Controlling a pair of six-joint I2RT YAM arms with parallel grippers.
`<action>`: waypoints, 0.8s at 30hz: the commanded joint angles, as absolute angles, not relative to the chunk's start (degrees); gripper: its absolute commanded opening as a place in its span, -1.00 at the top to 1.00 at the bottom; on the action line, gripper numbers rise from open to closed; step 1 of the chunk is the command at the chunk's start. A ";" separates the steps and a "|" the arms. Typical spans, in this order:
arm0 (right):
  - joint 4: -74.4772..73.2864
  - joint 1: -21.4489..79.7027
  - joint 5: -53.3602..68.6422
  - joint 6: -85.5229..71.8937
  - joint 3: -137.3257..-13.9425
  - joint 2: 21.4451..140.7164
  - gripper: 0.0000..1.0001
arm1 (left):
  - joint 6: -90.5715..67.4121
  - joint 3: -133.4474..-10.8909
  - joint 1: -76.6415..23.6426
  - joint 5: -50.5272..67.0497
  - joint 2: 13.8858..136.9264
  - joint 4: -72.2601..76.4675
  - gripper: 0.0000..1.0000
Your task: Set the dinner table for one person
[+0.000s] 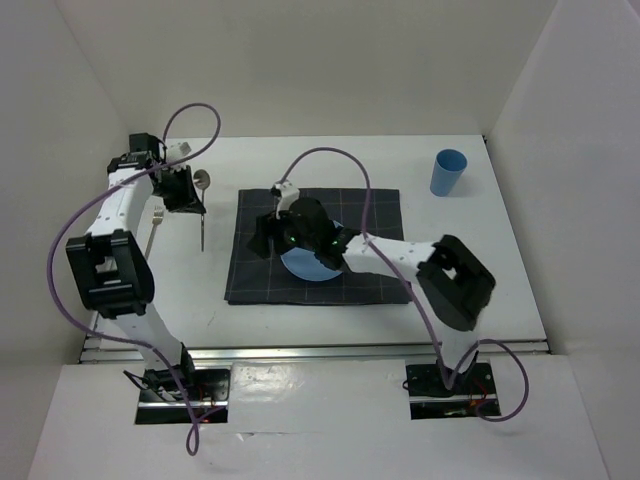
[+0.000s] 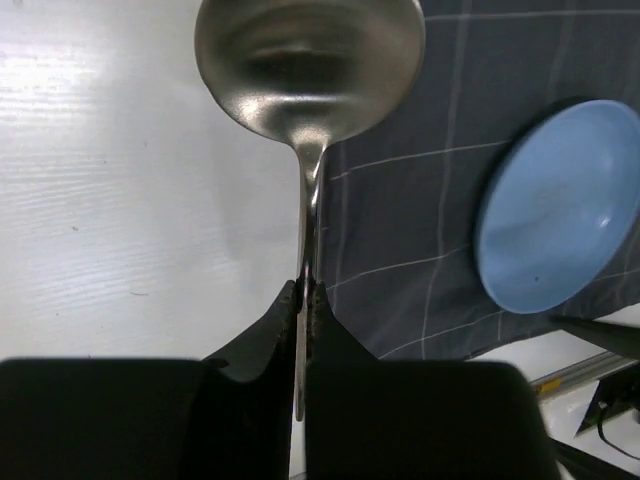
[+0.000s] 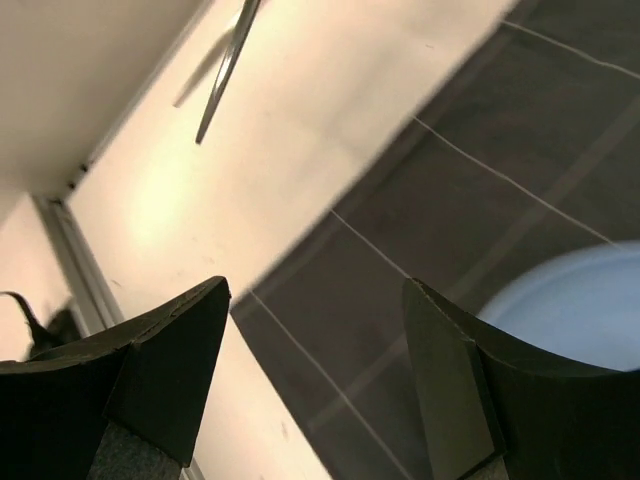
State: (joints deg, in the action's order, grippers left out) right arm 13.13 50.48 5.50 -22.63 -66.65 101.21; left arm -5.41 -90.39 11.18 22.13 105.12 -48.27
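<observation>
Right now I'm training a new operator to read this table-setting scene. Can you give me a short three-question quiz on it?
1. True or false: the right gripper is shut on the blue plate.
2. What does the left gripper hold? A) knife B) spoon C) straw
3. Fill in: the plate lies on the dark checked ____.
Key: 1 false, its jaws stand open above the cloth; 2 B; 3 mat.
</observation>
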 commanded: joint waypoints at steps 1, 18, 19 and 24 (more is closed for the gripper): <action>27.24 51.06 10.88 -27.06 -75.38 109.83 -0.54 | -10.37 -84.84 10.64 26.37 97.40 -43.78 1.00; 22.09 54.40 18.19 -31.81 -97.72 130.77 -0.34 | -8.70 -72.42 8.44 27.16 89.30 -37.61 1.00; 22.06 54.40 18.19 -31.82 -98.26 130.78 -0.34 | -8.70 -72.42 8.44 27.16 89.30 -37.62 1.00; 24.87 54.40 19.59 -32.34 -96.42 130.78 -0.08 | -8.70 -72.42 8.44 27.69 88.77 -37.00 1.00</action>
State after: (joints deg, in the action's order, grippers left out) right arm 22.90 53.91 17.98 -31.77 -95.24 131.13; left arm -9.32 -71.99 8.38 26.22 90.37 -38.72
